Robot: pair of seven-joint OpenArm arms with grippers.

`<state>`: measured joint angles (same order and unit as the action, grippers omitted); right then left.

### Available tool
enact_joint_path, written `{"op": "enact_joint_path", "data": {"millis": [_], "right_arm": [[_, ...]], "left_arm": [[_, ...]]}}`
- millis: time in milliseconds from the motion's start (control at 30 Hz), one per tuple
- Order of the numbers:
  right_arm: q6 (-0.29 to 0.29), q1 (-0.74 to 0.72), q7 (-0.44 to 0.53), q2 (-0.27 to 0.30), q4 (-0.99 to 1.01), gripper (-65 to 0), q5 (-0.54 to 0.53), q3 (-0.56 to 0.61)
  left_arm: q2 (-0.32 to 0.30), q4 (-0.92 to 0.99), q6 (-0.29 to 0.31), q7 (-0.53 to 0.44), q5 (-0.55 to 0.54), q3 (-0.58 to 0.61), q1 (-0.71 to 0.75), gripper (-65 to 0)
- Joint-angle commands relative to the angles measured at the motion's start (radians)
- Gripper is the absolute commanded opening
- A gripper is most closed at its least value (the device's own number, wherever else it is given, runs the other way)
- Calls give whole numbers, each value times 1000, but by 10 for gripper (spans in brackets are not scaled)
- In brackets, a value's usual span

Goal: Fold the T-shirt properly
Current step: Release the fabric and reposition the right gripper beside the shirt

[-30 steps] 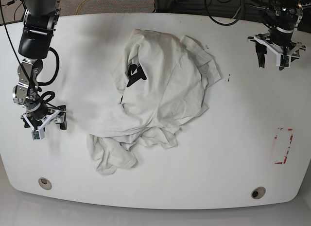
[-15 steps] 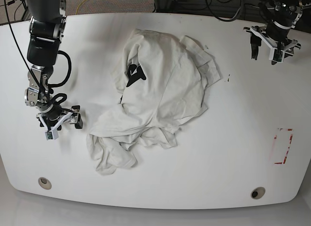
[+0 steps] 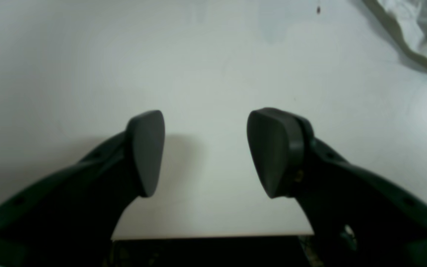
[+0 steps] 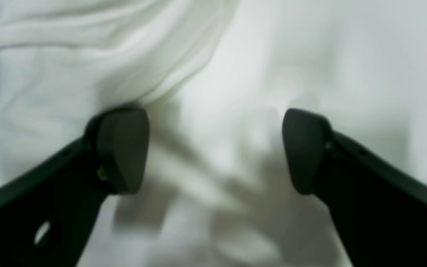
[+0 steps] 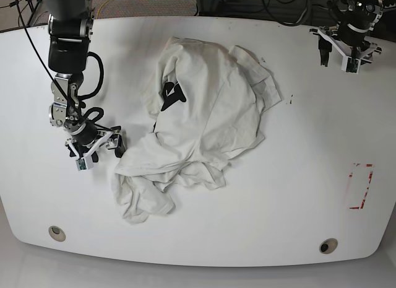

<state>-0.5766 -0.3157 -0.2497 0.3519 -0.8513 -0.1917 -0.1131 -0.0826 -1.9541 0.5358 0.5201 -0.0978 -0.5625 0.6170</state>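
Table (image 5: pixel 297 195) w/ shirt (image 5: pixel 210 114) crumpled mid-table, long axis running far-centre to near-left. Right gripper (image 5: pixel 94 147) is the nearer arm: low, just beside shirt's left hem, jaws wide, nothing held; cloth lies dead ahead, edge by one pad (image 4: pixel 122 148). Left gripper (image 5: pixel 342 46) well apart at far corner, jaws partly open, empty, over bare table.
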Motion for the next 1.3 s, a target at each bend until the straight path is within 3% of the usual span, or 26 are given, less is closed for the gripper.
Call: {"op": "enact_joint_path", "data": {"millis": [0, 433, 667, 1267], "right_arm": [[-1, 3, -52, 6, -7, -119, 11, 2], [-1, 3, -59, 6, -36, -119, 11, -18], [-7, 2, -150, 6, -119, -119, 14, -76], [-1, 2, -276, 6, -296, -119, 13, -79]], "left_arm": [[-10, -20, -4, -33, -15, -4, -3, -268], [-10, -20, -3, -33, -15, -4, -4, -268], [-12, -20, -3, -33, -15, -4, -4, -268], [-13, -20, -3, -33, -15, -3, -7, -268]]}}
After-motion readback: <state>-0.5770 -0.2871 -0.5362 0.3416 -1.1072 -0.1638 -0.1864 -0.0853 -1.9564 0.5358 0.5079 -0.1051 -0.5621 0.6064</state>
